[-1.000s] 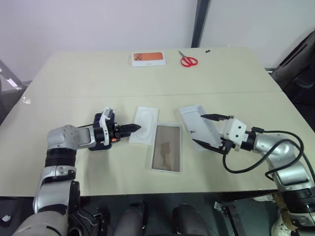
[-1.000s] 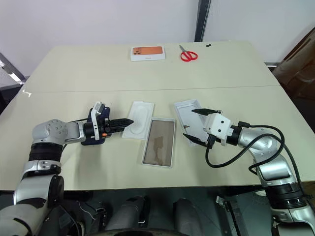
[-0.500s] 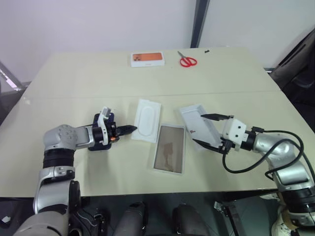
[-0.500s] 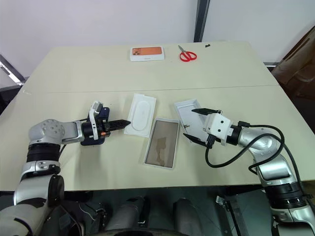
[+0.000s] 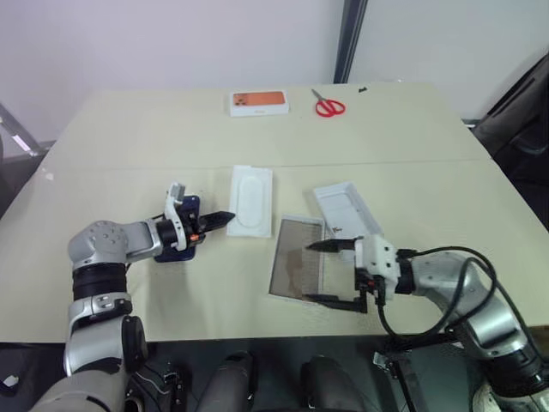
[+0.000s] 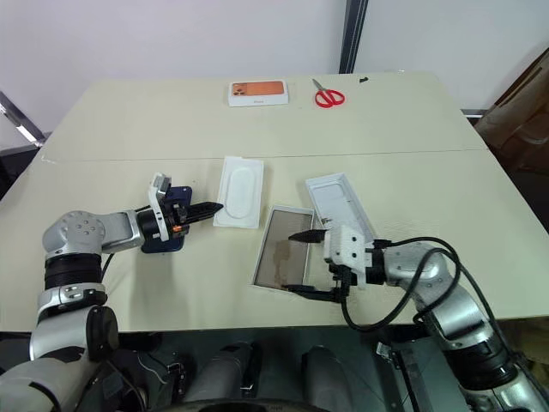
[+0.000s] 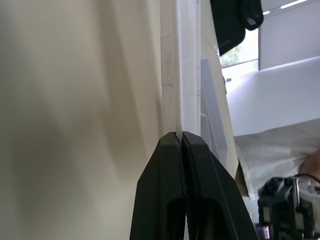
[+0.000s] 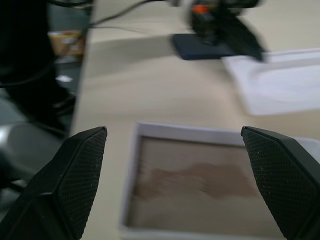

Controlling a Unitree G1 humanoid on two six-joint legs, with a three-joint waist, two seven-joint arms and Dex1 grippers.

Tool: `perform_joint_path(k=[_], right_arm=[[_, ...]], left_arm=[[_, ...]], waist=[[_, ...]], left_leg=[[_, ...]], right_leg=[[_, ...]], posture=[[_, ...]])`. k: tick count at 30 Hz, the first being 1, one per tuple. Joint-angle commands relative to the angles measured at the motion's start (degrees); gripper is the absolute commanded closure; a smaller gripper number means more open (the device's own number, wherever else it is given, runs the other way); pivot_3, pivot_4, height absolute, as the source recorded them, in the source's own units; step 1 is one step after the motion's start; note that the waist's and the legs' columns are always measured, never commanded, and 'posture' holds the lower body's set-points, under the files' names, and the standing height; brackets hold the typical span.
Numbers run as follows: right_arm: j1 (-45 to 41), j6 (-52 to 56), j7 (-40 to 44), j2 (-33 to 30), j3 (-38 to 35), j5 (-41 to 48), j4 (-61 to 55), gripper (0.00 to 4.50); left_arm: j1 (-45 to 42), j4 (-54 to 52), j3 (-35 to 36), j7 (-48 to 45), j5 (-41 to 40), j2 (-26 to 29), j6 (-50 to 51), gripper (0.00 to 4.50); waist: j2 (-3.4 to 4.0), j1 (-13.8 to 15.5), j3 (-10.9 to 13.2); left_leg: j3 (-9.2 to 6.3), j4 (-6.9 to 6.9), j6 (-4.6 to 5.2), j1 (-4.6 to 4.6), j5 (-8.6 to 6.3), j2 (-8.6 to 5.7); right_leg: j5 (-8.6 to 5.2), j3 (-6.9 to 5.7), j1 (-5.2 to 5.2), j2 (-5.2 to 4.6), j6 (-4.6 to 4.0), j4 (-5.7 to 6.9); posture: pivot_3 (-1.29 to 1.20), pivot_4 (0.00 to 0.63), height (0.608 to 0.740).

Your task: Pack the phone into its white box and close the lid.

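Swung in from the lid (image 5: 346, 209), the right gripper (image 5: 330, 273) now straddles the white box (image 5: 298, 268), fingers wide apart. Left gripper (image 5: 225, 218) pinches the insert (image 5: 250, 200) edge, fingers closed; the phone (image 5: 182, 246) lies left of the box. No legible writing.

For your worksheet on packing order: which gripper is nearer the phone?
Left. The left gripper is shut, its body just above the phone; the right gripper stands open astride the white box, well away.
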Motion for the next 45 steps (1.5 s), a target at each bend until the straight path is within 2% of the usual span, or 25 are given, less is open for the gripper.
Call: perform_joint_path(k=[1, 8, 9, 11, 15, 18, 23, 29, 34, 37, 41, 45], right_arm=[[-3.2, -0.1, 2.4, 0.8, 2.8, -1.2, 1.0, 0.00], [-5.1, 0.0, 3.8, 1.0, 7.9, -6.5, 4.7, 0.00], [-5.3, -0.4, 4.0, 1.0, 8.2, -7.0, 5.2, 0.24], [-5.4, -0.4, 4.5, 0.4, 8.7, -8.0, 5.8, 0.84], [-5.6, -2.4, 4.9, 0.2, 9.1, -10.4, 7.6, 3.01], [-6.0, -4.4, 5.2, 0.1, 9.1, -11.9, 8.9, 4.43], [-8.1, -4.8, 4.0, 1.8, 7.3, -11.6, 10.8, 4.43], [-14.5, -9.6, -3.0, 6.2, 6.1, -16.7, 19.2, 4.43], [-15.6, -10.2, -1.8, 7.3, 6.3, -16.1, 21.0, 4.43], [-15.8, -9.1, -0.5, 7.6, 5.7, -14.8, 21.4, 3.59], [-15.7, -14.1, -0.9, 6.6, 5.6, -17.3, 22.0, 1.65], [-15.7, -11.9, -1.3, 5.7, 1.1, -13.6, 21.4, 1.65]], left_arm=[[0.3, -2.7, 0.2, -0.9, -1.4, 0.5, -1.3, 4.46], [1.5, -5.4, 0.3, -0.8, -2.1, 0.6, -1.9, 4.46], [1.7, -5.7, 0.3, -0.7, -2.2, 0.6, -1.9, 4.49], [2.1, -6.1, 0.3, -0.7, -2.5, 0.8, -1.4, 4.50], [2.8, -6.5, -0.2, -0.7, -2.7, 0.9, -1.8, 4.50], [2.0, -5.8, 0.1, -0.4, -3.1, 0.7, -1.5, 4.50], [-0.3, -3.6, 2.2, 0.7, -4.5, 0.5, 0.1, 4.50], [-4.5, -1.2, 6.1, 4.0, -6.5, -0.5, 1.2, 4.50], [-4.6, -3.1, 5.2, 6.5, -6.4, -2.9, 1.0, 4.50], [-3.3, -4.8, 3.5, 6.8, -5.7, -3.8, 0.3, 4.50], [-2.2, -5.8, 2.1, 6.9, -5.8, -4.6, 0.4, 4.50], [-1.3, -7.2, 0.6, 7.2, -5.9, -5.4, 0.5, 4.50]], waist=[[0.00, 0.0, 0.0], [-0.01, 0.1, 0.0], [-0.01, 0.1, 0.0], [-0.01, 0.0, 0.0], [-0.01, 0.1, 0.0], [-0.01, 0.1, 0.0], [-0.02, 0.0, 0.0], [-0.02, 0.0, 0.0], [-0.03, 0.0, 0.0], [-0.03, -0.1, 0.0], [-0.03, -0.2, 0.0], [-0.02, 0.0, 0.0]], left_leg=[[0.00, 0.00, 0.00, 0.00, 0.00, 0.00], [-0.01, 0.05, -0.01, -0.03, 0.00, -0.01], [-0.01, 0.04, -0.01, -0.03, 0.00, -0.01], [-0.01, 0.02, -0.01, -0.04, 0.00, -0.01], [-0.01, 0.03, -0.01, -0.04, 0.00, -0.01], [-0.01, 0.04, -0.01, -0.04, 0.00, -0.01], [-0.03, 0.04, -0.01, -0.04, 0.00, -0.01], [-0.02, 0.03, -0.07, -0.04, 0.04, -0.01], [-0.02, 0.05, -0.08, -0.06, 0.04, -0.02], [-0.02, 0.06, -0.10, -0.07, 0.05, -0.02], [-0.02, 0.04, -0.10, -0.07, 0.05, -0.01], [-0.02, 0.04, -0.11, -0.07, 0.06, -0.01]], right_leg=[[0.00, 0.00, 0.01, 0.00, 0.00, 0.00], [0.00, -0.02, 0.02, -0.02, 0.00, -0.02], [0.00, -0.03, 0.00, -0.01, 0.00, -0.02], [0.00, -0.02, -0.02, -0.01, 0.00, -0.02], [0.00, -0.03, -0.02, -0.01, 0.00, -0.01], [0.00, -0.03, 0.01, -0.01, 0.00, -0.02], [0.00, -0.05, 0.00, -0.01, 0.00, -0.02], [0.00, -0.05, -0.04, 0.00, 0.00, 0.00], [0.01, -0.06, -0.02, -0.01, 0.01, -0.01], [0.01, -0.06, -0.04, 0.00, 0.01, 0.00], [0.01, -0.05, -0.06, 0.01, 0.01, 0.00], [0.01, -0.05, -0.06, 0.01, 0.01, 0.00]], posture=[[0.00, 0.150, 0.734], [0.00, 0.150, 0.734], [0.00, 0.150, 0.734], [0.00, 0.150, 0.734], [0.00, 0.150, 0.734], [0.00, 0.150, 0.734], [0.00, 0.150, 0.734], [0.00, 0.150, 0.734], [0.00, 0.150, 0.734], [0.00, 0.150, 0.734], [0.00, 0.150, 0.734], [0.00, 0.150, 0.734]])
